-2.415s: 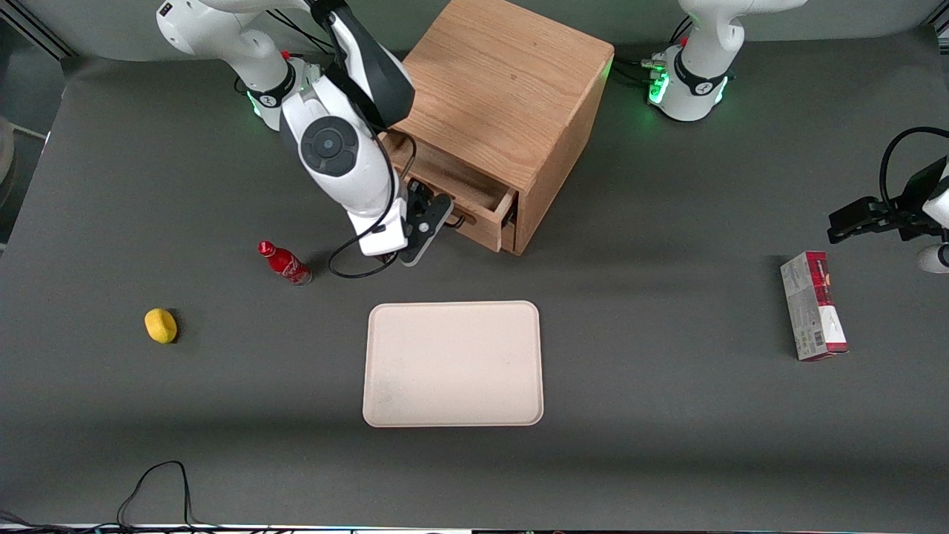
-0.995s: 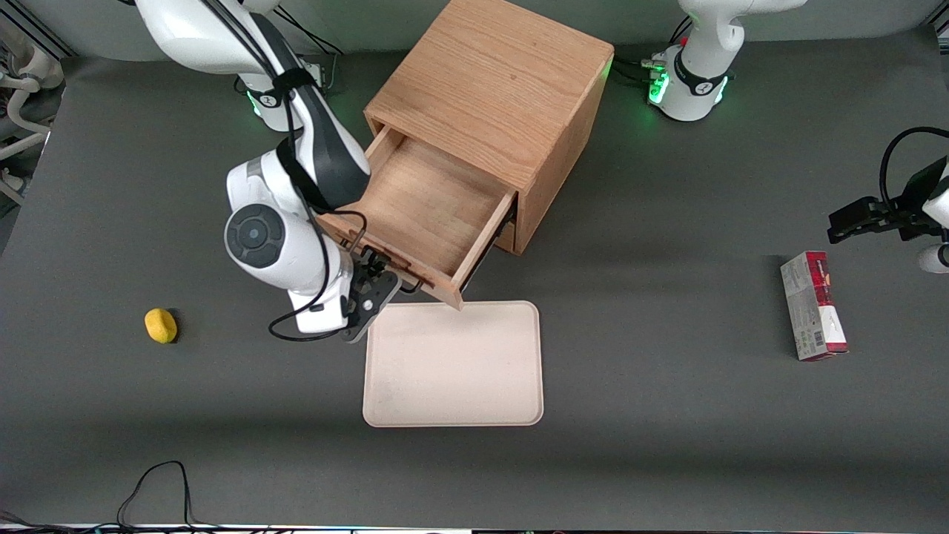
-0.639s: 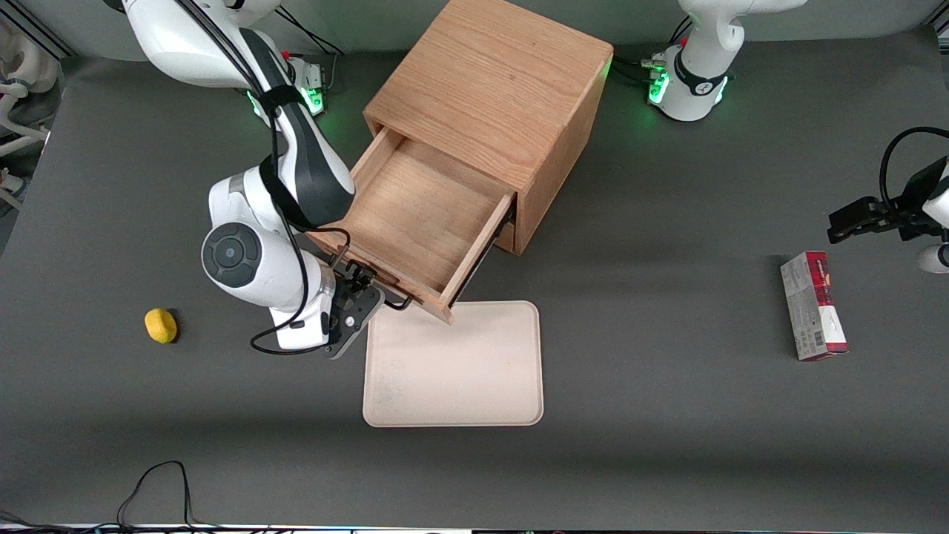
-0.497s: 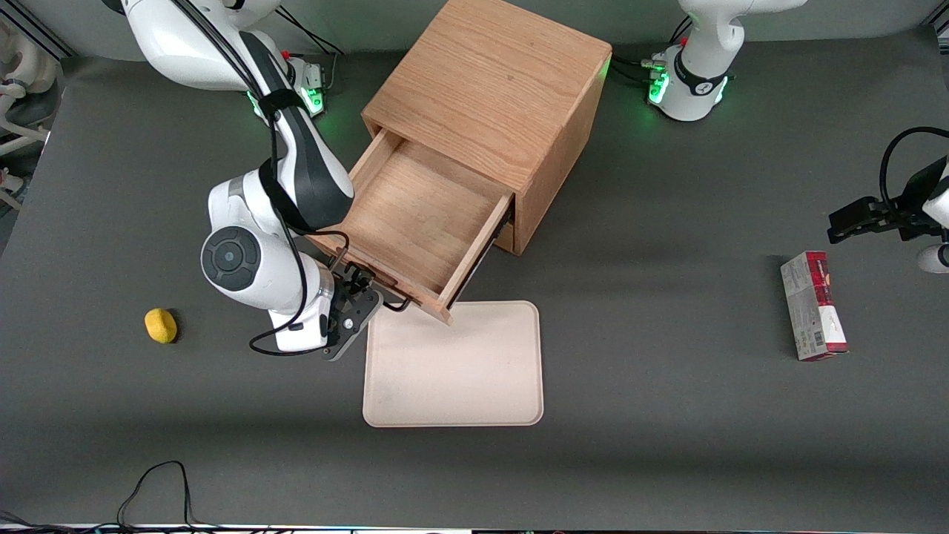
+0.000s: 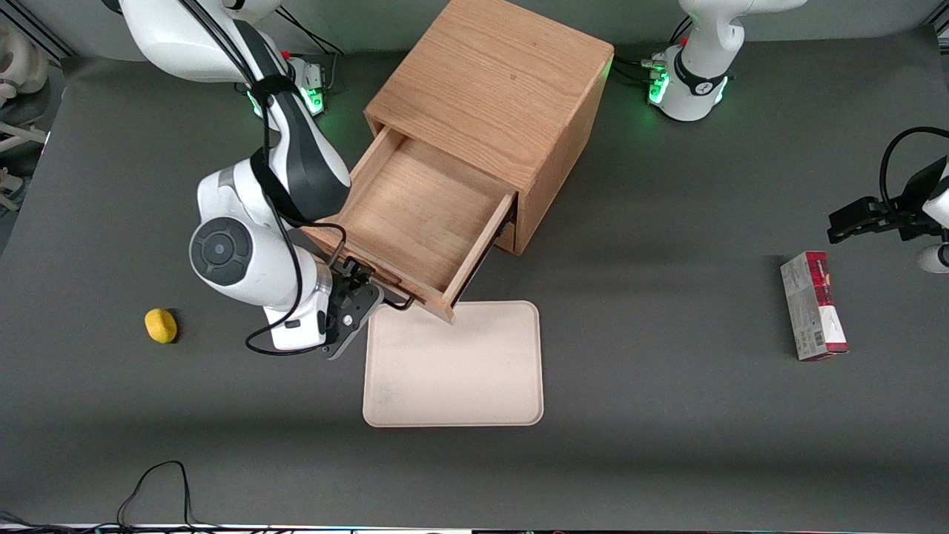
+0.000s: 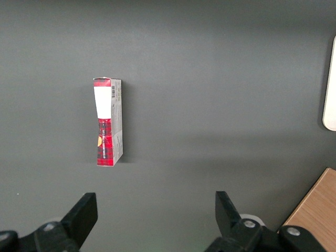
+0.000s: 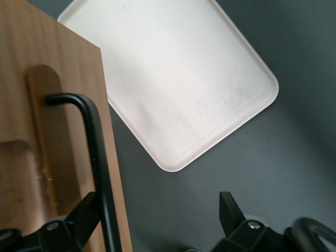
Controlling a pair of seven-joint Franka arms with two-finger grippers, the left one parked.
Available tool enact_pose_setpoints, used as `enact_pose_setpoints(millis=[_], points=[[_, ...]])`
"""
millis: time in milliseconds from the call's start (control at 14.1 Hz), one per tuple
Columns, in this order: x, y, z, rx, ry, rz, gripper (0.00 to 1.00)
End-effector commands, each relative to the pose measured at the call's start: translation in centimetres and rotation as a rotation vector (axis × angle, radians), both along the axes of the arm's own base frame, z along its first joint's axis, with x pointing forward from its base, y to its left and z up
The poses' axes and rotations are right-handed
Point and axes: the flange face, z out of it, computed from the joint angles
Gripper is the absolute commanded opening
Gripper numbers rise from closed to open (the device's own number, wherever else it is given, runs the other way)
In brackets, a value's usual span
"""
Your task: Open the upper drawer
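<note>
The light oak upper drawer (image 5: pixel 415 215) stands pulled far out of the cube-shaped oak cabinet (image 5: pixel 489 81), its inside bare. Its black wire handle (image 5: pixel 378 285) runs along the drawer front nearest the front camera. My right gripper (image 5: pixel 354 298) is at that handle, just nearer the front camera than the drawer front. In the right wrist view the gripper (image 7: pixel 157 205) is open, its fingers wide apart. The handle (image 7: pixel 97 157) passes just inside one finger (image 7: pixel 84 212), on the oak drawer front (image 7: pixel 21 94). The lower drawer is hidden under the upper one.
A cream tray (image 5: pixel 452 363) lies just nearer the front camera than the drawer front, one corner under it; it also shows in the right wrist view (image 7: pixel 178 79). A yellow lump (image 5: pixel 160 325) lies toward the working arm's end. A red box (image 5: pixel 813 305) (image 6: pixel 107 122) lies toward the parked arm's end.
The upper drawer has slid from nearly shut to far out, drawn toward the front camera with my gripper at its handle. In the last half second the drawer has stayed still.
</note>
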Motion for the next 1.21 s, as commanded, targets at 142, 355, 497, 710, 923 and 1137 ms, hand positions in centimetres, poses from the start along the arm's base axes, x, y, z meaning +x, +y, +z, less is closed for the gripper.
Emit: enact_pose_setpoints(millis=[142,355,497,710,923,1137], points=[[0.4,-0.3,5.6,0.009,-0.016,0.0,1.0],[0.0,-2.3,10.0,0.002,-0.041,-0.108,1.0],[-0.4,-4.5,12.7,-0.004,-0.048,-0.279,1.0],[-1.1,-8.8,15.6,-0.055,-0.035,-0.552,1.0],[-1.8,-13.6,17.6,-0.087,-0.039,-0.667,1.0],[-2.0,-17.9,18.7,-0.106,-0.058,-0.734,1.0]])
